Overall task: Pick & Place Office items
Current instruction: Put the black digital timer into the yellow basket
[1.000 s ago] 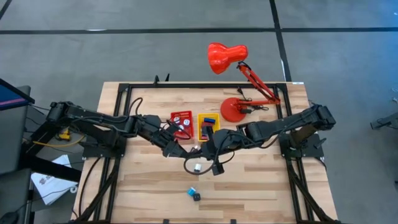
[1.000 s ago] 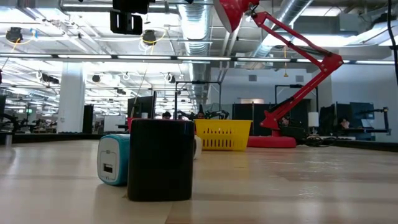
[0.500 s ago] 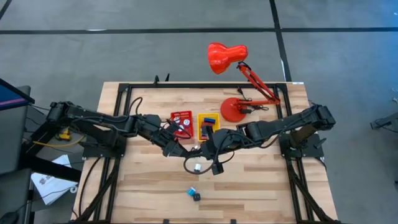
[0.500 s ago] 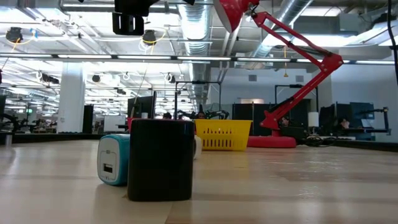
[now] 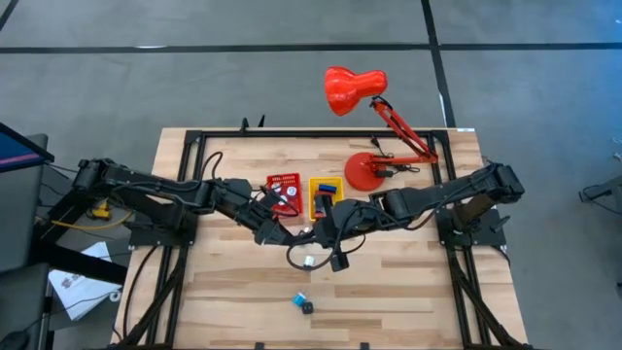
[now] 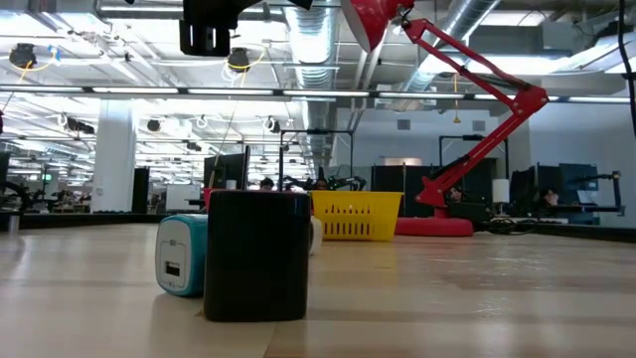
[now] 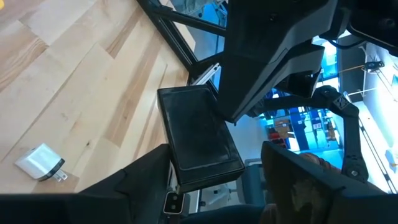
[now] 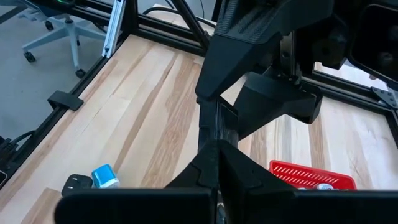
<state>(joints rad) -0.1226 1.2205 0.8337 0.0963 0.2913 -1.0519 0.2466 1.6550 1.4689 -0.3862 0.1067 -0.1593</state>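
Bench [image 5: 233, 292] of pale wood stands in the high view, with a black frame laid on it. On the bench stands the red desk lamp [image 5: 369, 117], its round base at the back right. Both dark arms reach toward the middle from their own sides and meet just in front of the two bins — the red bin [image 5: 283, 193] and the yellow bin [image 5: 325, 197], which stand side by side.

The left claw [image 5: 275, 233] hangs near the front edge of the red bin; its wrist view shows its fingers spread, with a flat black part of the other arm between them, but whether they touch it I cannot tell. The right claw [image 5: 313, 233] is close beside it; its fingers are clenched.

A white plug [image 5: 308, 261] lies on the bench just in front of the two claws. Nearer the front edge, well apart from the arms, a light blue piece [image 5: 300, 298] and a black piece [image 5: 307, 307] lie touching — in the low view the black one [image 6: 257, 255] stands before the light blue one [image 6: 181, 255].
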